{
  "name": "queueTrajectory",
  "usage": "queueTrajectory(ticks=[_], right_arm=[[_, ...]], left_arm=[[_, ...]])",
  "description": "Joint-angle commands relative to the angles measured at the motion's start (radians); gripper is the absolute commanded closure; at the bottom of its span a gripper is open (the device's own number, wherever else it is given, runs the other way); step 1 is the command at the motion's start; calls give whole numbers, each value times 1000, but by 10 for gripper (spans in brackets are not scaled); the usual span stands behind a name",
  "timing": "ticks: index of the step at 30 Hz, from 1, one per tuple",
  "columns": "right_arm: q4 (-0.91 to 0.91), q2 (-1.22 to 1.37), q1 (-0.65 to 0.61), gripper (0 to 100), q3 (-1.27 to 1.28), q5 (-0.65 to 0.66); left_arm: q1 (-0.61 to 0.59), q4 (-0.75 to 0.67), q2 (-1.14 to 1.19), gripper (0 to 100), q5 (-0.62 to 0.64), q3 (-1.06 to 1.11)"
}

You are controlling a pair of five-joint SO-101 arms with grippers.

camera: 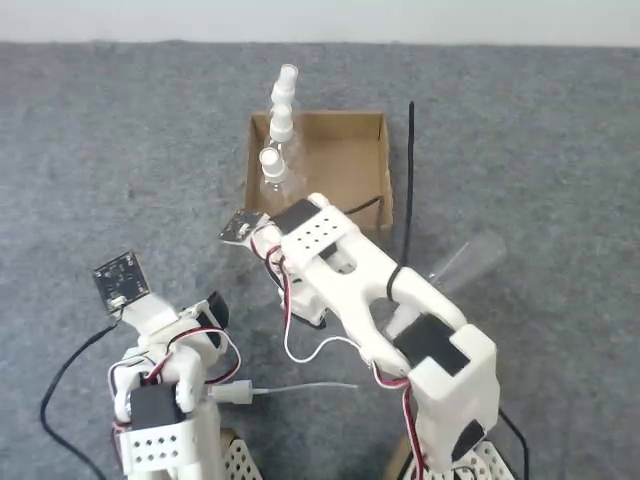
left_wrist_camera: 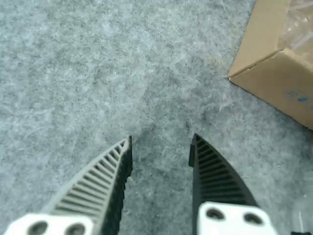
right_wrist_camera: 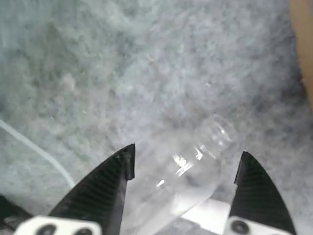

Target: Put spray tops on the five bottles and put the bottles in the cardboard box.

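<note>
In the right wrist view, my right gripper is open over the grey carpet. A clear bottle with a bare threaded neck lies between its fingers. My left gripper is open above bare carpet, a short way from a corner of the cardboard box. In the high view the cardboard box stands at the back, with three capped bottles along its left side. A loose spray top with a thin tube lies between the arms' bases.
Another clear bottle lies on the carpet beside the right arm, partly hidden by it. A black cable runs past the box's right side. The left arm sits at the front left. Open carpet stretches left of the box.
</note>
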Motion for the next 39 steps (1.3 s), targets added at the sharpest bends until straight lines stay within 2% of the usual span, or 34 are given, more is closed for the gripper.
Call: queueTrajectory(ticks=[1,12,20,31,39], right_arm=[[77,2,-5,728,-103,-31],[111,10,-5,728,-83,-183],[91,13,-4,788,-81,-221],[99,107,-8,792,-84,-213],[124,73,-33,959,-98,-160]], left_arm=[[-3,3,-6,814,-5,-13],[-3,3,-6,814,-5,-13],[-3,3,-6,814,-5,-13],[-3,3,-6,814,-5,-13],[-3,3,-6,814,-5,-13]])
